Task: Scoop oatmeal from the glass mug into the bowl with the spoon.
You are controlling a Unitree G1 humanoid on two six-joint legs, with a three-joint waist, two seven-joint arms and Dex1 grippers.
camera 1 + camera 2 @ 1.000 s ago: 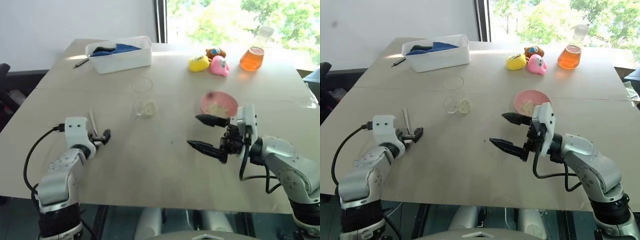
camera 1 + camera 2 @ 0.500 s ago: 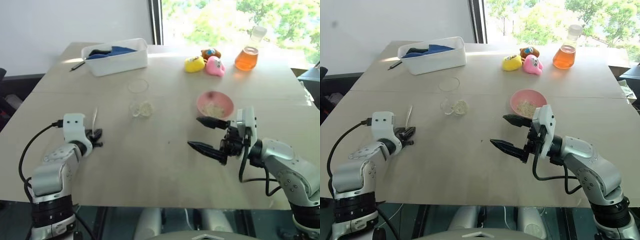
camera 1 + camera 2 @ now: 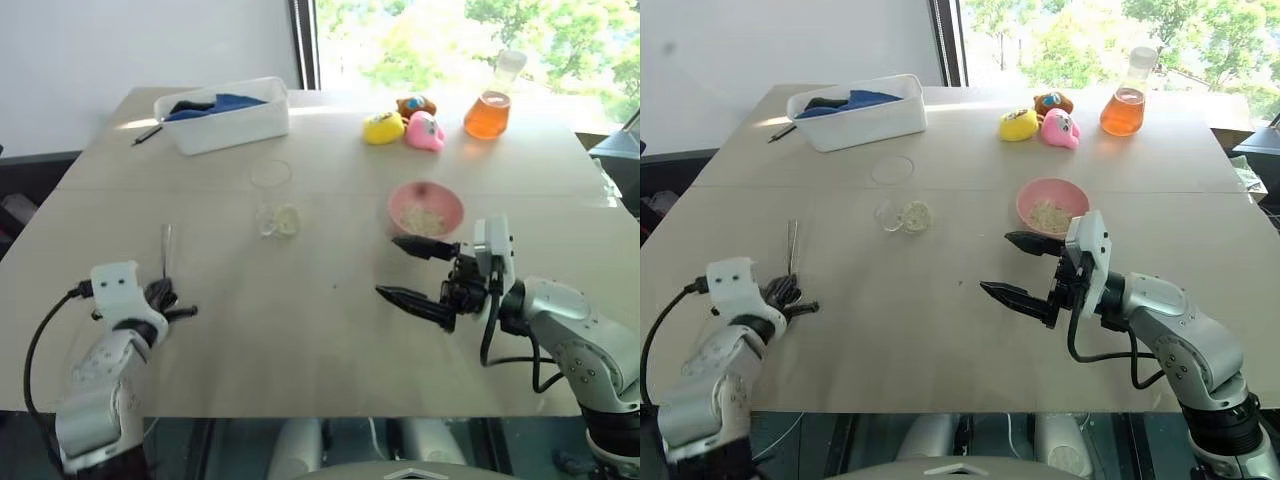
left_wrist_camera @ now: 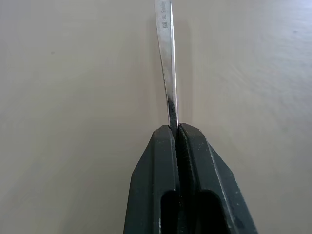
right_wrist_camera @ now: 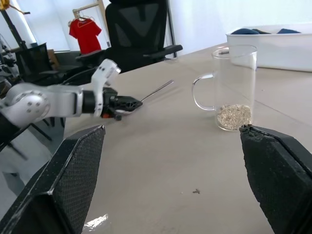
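Left gripper (image 4: 176, 127) clenched on spoon (image 4: 166, 58) handle, left of glass mug (image 5: 233, 88), for scooping; right gripper (image 3: 1022, 268) released wide, idle.

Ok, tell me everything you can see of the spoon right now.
The spoon is slim, shiny silver metal with a long thin handle. The left end effector is shut on the spoon's neck near the bowl, and the handle reaches away from it toward the far side of the table, low over the top. Whether it touches the table I can't tell. It sits well short of the glass mug.
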